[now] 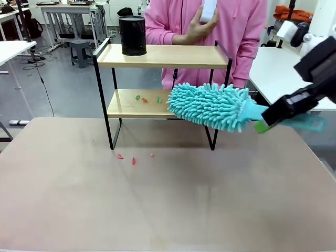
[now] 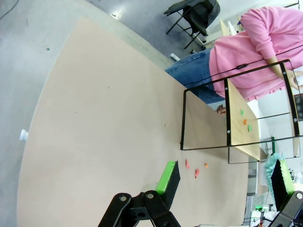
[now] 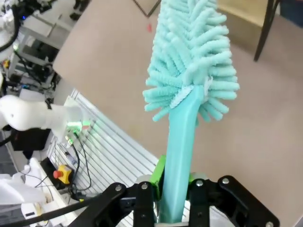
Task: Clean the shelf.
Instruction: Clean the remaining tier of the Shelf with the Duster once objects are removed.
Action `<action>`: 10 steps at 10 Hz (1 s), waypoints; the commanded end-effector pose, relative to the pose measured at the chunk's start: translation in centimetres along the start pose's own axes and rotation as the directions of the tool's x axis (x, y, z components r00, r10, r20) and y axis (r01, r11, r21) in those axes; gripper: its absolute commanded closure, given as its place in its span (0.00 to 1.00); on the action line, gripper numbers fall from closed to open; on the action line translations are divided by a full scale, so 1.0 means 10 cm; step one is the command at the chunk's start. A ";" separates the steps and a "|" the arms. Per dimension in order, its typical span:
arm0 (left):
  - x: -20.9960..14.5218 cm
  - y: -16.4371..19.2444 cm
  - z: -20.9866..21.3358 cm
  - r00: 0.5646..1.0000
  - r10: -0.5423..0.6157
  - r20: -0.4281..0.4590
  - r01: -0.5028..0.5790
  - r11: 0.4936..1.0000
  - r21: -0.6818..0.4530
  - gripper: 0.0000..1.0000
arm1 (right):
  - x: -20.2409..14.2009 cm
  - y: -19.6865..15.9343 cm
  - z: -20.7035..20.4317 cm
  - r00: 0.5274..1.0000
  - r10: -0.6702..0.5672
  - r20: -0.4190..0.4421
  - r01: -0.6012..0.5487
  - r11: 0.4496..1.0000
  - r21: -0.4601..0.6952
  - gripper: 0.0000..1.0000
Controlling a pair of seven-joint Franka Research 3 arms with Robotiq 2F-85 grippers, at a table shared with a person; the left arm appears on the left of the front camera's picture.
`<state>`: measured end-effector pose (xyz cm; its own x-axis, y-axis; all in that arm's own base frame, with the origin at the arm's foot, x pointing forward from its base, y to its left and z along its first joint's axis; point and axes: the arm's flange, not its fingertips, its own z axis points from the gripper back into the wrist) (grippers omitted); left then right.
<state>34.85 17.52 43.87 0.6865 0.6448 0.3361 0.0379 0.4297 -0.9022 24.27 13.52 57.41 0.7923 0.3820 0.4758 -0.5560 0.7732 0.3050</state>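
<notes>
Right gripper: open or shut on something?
Shut on the duster: in the right wrist view, the right gripper clamps the turquoise handle between its green pads.

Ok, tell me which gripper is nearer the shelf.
Right. The right gripper, shut on the duster, sits just beside the shelf at its right legs; the left gripper, open, hangs over the table, farther off.

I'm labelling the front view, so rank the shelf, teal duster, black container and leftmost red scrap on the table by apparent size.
Largest to smallest:
1. shelf
2. teal duster, nearer the camera, which flatters it
3. black container
4. red scrap
</notes>
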 end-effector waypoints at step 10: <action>-0.01 -0.02 0.00 1.000 0.011 0.001 -0.011 1.000 -0.009 0.00 | 0.93 -0.45 -1.54 0.965 -0.130 0.229 0.148 0.987 -0.063 0.89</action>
<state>34.86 17.53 43.85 0.6866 0.6449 0.3357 0.0375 0.4296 -0.9022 36.36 20.06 47.95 0.7890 0.2019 0.5803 -0.4265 0.8598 0.2807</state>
